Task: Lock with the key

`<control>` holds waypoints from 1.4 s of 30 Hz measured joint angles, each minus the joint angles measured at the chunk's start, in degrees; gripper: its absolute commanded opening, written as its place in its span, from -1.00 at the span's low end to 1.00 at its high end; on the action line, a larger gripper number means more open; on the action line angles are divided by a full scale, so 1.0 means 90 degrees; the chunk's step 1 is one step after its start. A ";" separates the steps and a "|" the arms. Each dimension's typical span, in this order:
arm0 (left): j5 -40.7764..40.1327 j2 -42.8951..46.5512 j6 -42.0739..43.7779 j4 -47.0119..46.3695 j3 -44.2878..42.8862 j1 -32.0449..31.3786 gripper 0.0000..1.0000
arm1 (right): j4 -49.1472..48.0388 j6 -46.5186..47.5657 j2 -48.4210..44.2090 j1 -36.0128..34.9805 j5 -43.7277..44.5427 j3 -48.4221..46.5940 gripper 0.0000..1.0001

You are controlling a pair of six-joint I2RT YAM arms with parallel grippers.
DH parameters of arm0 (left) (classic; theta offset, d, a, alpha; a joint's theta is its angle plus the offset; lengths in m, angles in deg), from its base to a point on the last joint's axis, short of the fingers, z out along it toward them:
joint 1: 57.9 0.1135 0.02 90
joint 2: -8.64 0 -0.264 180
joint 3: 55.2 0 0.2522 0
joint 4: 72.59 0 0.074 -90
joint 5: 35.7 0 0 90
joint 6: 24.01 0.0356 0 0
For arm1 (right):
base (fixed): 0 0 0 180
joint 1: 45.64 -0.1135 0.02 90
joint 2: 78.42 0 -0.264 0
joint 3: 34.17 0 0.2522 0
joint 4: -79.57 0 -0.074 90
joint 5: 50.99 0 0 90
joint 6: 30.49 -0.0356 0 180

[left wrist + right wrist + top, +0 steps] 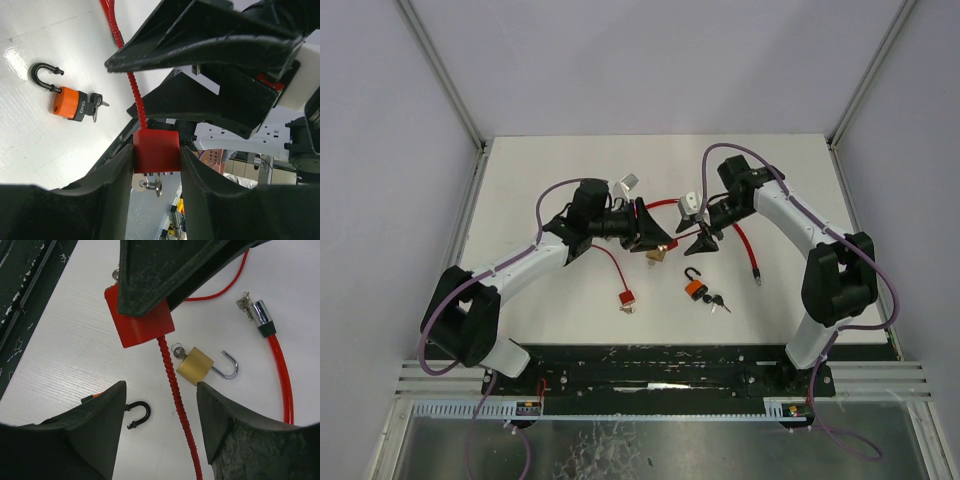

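Now I want the right gripper [161, 390] on the cable, which sits at the end of the lock [156, 150] opposite the key. The right jaws are apart and hold nothing; the cable runs through the gap. The left gripper [156, 146] is clamped on the lock, both fingers [117, 180] pressing its sides. It must hold firm until the right gripper has the cable, then let go.
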 measured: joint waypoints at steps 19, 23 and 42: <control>0.0165 0.0036 -0.0199 -0.0168 -0.0002 -0.0034 0.03 | -0.0046 -0.0296 -0.0078 -0.0104 0.0005 0.0036 -1.00; -0.0236 0.0444 -0.0121 -0.0109 -0.0010 -0.0034 0.48 | 0.0063 -0.0731 -0.0379 -0.0104 -0.0066 0.0034 -1.00; -0.2254 0.3242 0.0930 -0.3662 0.1251 -0.0034 0.82 | 0.0743 -0.4413 -0.1452 -0.0002 -0.1299 -0.0427 -1.00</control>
